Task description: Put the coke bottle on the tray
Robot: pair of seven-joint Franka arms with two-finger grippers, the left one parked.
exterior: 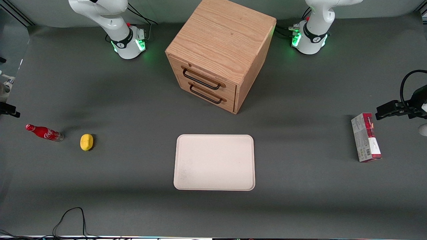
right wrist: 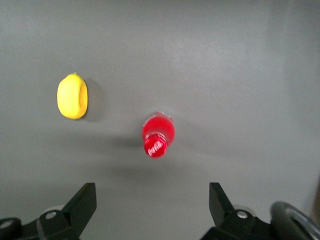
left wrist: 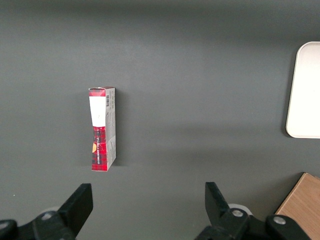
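Observation:
The coke bottle stands on the grey table toward the working arm's end, with its red cap and red label showing. From the right wrist camera I look down on the bottle's cap. My gripper hangs high above the table close to the bottle, open wide with nothing between its fingers. It is partly out of the front view. The cream-white tray lies flat and bare near the table's middle, nearer the front camera than the wooden box. One rim of the tray shows in the left wrist view.
A yellow lemon lies beside the bottle, between it and the tray, and shows as the lemon from the wrist. The wooden two-drawer box stands mid-table. A red-and-grey carton lies toward the parked arm's end. A black cable loops at the front edge.

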